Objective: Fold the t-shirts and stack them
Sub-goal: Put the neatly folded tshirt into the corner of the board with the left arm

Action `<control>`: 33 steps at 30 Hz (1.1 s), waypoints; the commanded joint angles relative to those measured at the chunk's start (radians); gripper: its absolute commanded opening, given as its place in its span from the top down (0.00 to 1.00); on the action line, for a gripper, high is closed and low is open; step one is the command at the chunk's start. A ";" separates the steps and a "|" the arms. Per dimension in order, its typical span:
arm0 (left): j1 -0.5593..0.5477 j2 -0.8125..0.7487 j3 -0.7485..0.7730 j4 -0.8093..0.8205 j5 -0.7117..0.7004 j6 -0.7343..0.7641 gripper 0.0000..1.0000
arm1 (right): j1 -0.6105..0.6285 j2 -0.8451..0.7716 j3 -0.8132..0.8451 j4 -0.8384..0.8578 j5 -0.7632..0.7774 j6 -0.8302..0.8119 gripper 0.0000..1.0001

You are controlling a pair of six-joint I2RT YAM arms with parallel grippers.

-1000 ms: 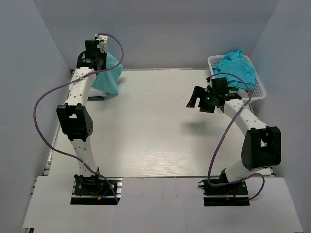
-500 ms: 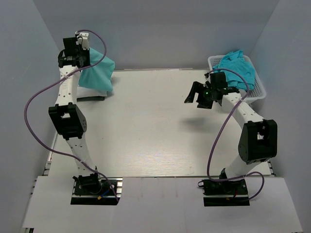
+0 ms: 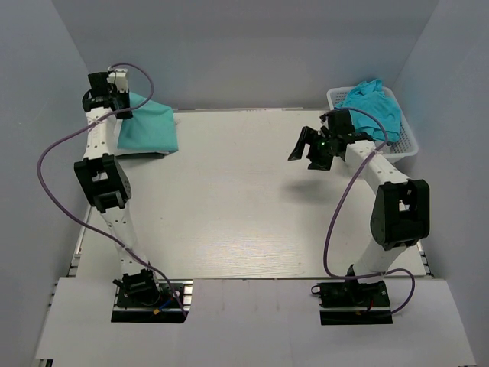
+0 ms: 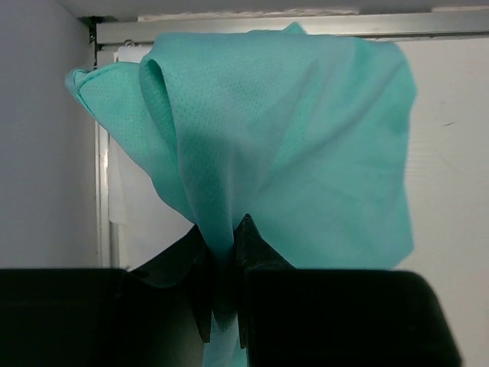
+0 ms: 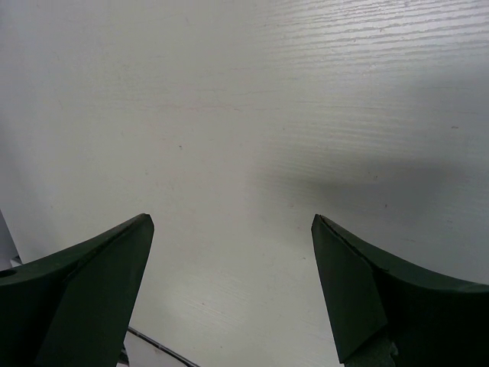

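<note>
Teal-green t-shirt (image 3: 149,130) in left claw (image 4: 223,252), far-left corner of table (image 3: 229,206), wall (image 3: 46,115) alongside.

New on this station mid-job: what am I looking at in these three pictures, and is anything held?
Two robot arms are bolted at the near edge of a white table. The overhead picture looks down from behind them; the other two come from each wrist's camera. The left gripper is shut on a teal-green t-shirt at the far left corner. The right gripper is open, empty, above bare table. A white basket at far right holds a turquoise-blue t-shirt.
</note>
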State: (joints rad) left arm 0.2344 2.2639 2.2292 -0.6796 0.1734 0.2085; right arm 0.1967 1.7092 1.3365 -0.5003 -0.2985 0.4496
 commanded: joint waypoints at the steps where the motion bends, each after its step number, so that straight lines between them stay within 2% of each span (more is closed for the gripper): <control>1: 0.039 -0.004 0.063 0.022 0.021 0.026 1.00 | 0.001 0.027 0.055 -0.024 -0.007 0.017 0.10; 3: 0.066 0.016 0.076 0.031 0.064 0.017 1.00 | 0.001 0.041 0.079 -0.036 -0.011 0.017 0.10; 7: 0.089 0.066 0.098 0.069 0.036 0.005 1.00 | 0.000 0.075 0.130 -0.070 -0.014 0.014 0.10; 8: 0.098 0.077 0.109 0.083 0.022 0.005 0.80 | 0.001 0.081 0.142 -0.072 -0.016 0.011 0.10; 11: 0.109 0.098 0.118 0.132 -0.025 -0.056 0.00 | 0.003 0.092 0.156 -0.090 -0.024 0.006 0.10; 16: 0.109 0.047 0.090 0.141 -0.003 -0.135 0.00 | 0.004 0.090 0.162 -0.097 -0.051 0.004 0.10; 22: 0.071 -0.078 0.003 0.121 0.092 -0.227 0.00 | 0.001 -0.034 0.037 0.011 -0.070 0.015 0.10; 26: 0.040 -0.174 -0.041 0.014 0.221 -0.424 0.00 | -0.002 -0.140 -0.077 0.052 -0.042 0.009 0.10; 28: -0.027 -0.327 -0.213 0.031 0.174 -0.451 0.00 | -0.002 -0.204 -0.146 0.068 -0.039 0.003 0.10; 29: -0.062 -0.399 -0.302 0.110 0.091 -0.463 0.00 | 0.000 -0.220 -0.163 0.074 -0.036 0.003 0.10; 30: -0.137 -0.474 -0.479 0.150 0.062 -0.474 0.00 | 0.000 -0.271 -0.219 0.075 -0.033 0.004 0.10; 31: -0.171 -0.613 -0.561 0.185 0.052 -0.483 0.00 | -0.002 -0.290 -0.243 0.092 -0.039 0.003 0.10; 33: -0.252 -0.735 -0.766 0.244 0.075 -0.511 0.00 | -0.002 -0.376 -0.313 0.121 -0.037 0.012 0.10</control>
State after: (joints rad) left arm 0.0986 1.7451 1.6478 -0.5285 0.2470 -0.2295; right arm 0.1974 1.4200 1.0859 -0.4438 -0.3389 0.4629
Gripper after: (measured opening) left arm 0.997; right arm 0.900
